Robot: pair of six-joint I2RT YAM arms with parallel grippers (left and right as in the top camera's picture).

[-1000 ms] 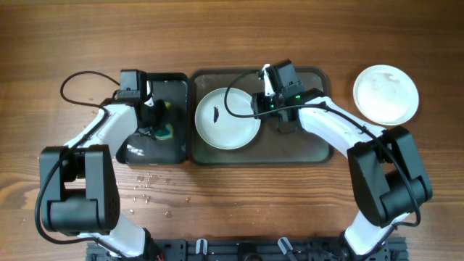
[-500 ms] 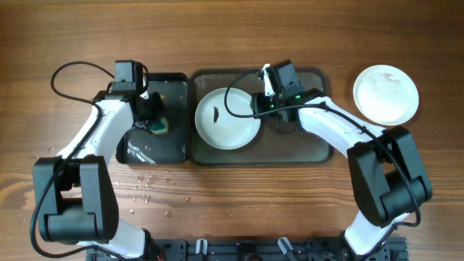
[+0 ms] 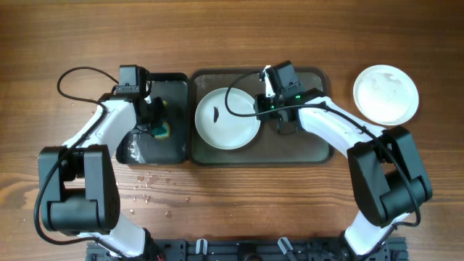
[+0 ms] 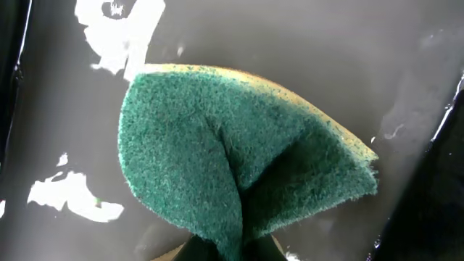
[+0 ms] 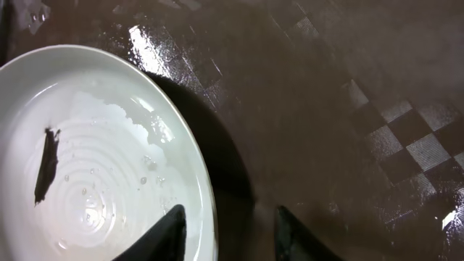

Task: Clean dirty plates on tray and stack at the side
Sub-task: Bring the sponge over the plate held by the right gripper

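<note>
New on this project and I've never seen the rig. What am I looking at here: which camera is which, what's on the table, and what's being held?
Two robot arms, each ending in a two-finger gripper, work at a wooden table. The wide picture comes from a fixed camera above. The two close-ups come from a camera on each wrist.

On the table there is a big grey tray holding a white plate with a black smear. A smaller black tray, wet-looking, sits to its left. A second white plate sits on bare wood at the far right.

The left gripper is shut on a folded green-and-yellow sponge over the black tray. The right gripper holds nothing. Its fingers stand apart, one on each side of the smeared plate's rim.
</note>
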